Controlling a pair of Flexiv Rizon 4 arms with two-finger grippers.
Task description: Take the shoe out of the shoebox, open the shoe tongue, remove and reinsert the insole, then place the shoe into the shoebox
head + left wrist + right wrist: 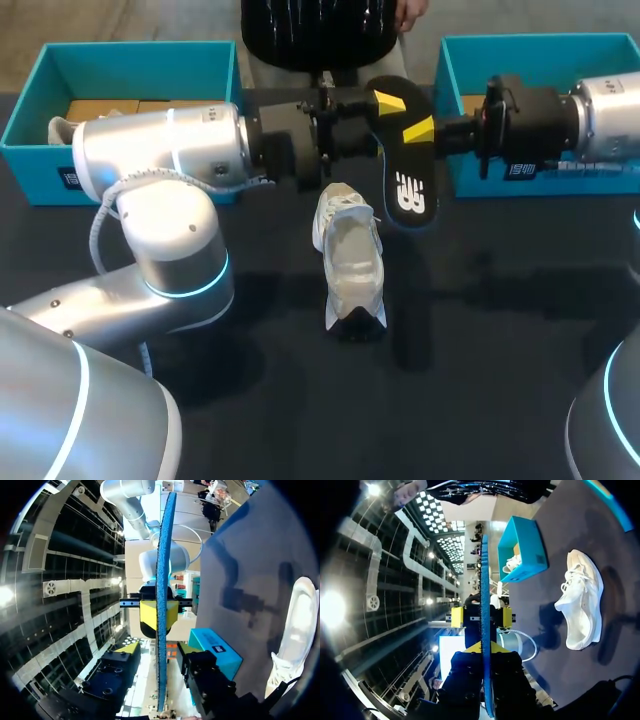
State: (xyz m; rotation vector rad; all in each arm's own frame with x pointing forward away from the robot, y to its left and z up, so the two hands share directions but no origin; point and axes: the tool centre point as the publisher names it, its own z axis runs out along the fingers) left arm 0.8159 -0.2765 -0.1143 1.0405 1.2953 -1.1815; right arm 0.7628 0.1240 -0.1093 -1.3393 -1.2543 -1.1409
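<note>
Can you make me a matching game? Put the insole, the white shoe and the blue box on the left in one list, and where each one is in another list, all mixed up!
Things:
1. insole
2. white shoe
3. left shoebox

Places:
A. standing on the dark table, in the middle
B. at the table's back left, with a second shoe inside
C. up in the air, pinched by the right gripper

Pairs: 1-C, 2-A, 3-B

dark matte table [500, 350], soft shadows
</note>
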